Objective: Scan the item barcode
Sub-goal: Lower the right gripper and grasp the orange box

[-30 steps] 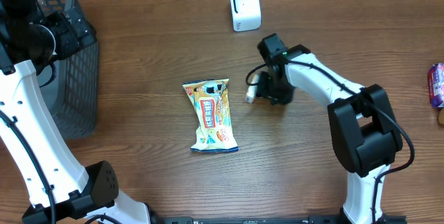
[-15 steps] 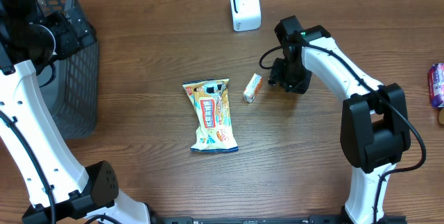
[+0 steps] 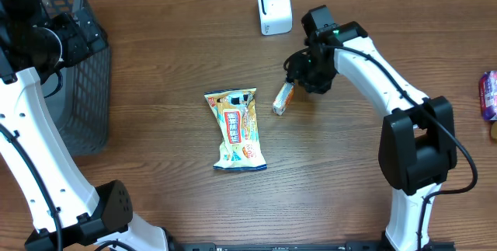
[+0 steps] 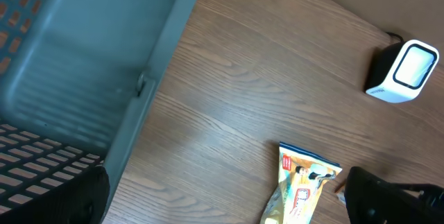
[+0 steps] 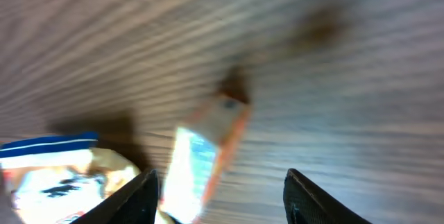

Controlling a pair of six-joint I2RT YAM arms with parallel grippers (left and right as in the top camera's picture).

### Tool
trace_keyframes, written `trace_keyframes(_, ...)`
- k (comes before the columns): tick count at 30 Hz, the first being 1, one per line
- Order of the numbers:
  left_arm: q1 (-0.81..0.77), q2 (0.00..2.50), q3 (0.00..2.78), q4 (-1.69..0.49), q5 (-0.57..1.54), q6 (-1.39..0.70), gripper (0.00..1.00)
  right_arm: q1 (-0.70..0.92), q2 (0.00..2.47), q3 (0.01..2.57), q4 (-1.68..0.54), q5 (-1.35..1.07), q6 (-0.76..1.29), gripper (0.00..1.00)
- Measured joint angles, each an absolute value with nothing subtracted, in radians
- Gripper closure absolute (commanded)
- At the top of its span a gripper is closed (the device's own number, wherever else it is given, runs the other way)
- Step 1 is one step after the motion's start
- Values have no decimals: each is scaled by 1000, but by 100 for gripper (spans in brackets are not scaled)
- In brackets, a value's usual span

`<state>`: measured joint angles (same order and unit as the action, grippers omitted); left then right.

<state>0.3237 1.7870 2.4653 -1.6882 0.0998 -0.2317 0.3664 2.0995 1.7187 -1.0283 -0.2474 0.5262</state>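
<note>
Your right tool [image 3: 297, 82] stands open and empty beside the small orange-and-white carton [image 3: 283, 98], which lies on the surface [image 3: 171, 57] at 3 o'clock of the yellow snack packet [image 3: 237, 130]. Your left tool [image 4: 225, 200] is fully open and empty.

A brown wood-grain table [image 3: 155, 64] under even light, a dark mesh basket [image 3: 87, 88] at its left edge.

Right wrist view blurred; small box [image 5: 205, 161] print unreadable. Snack bag [image 4: 302, 189] cut by left wrist view bottom. Purple packet [image 3: 488, 94] cropped overhead.
</note>
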Motion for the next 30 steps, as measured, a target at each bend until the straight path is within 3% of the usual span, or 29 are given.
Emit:
trace_keyframes(12, 324, 1787, 2465, -1688, 100, -232, 0, 511, 2099, 1636, -934, -62, 723, 42)
trace_keyframes(22, 324, 1787, 2465, -1688, 99, -232, 0, 497, 2099, 1624, -960, 4, 766, 69)
trace_keyframes(27, 324, 1787, 2465, -1688, 99, -232, 0, 477, 2099, 1613, -995, 47, 773, 70)
trace_keyframes(30, 324, 1787, 2465, -1688, 99, -232, 0, 465, 2099, 1592, -1025, 86, 774, 63)
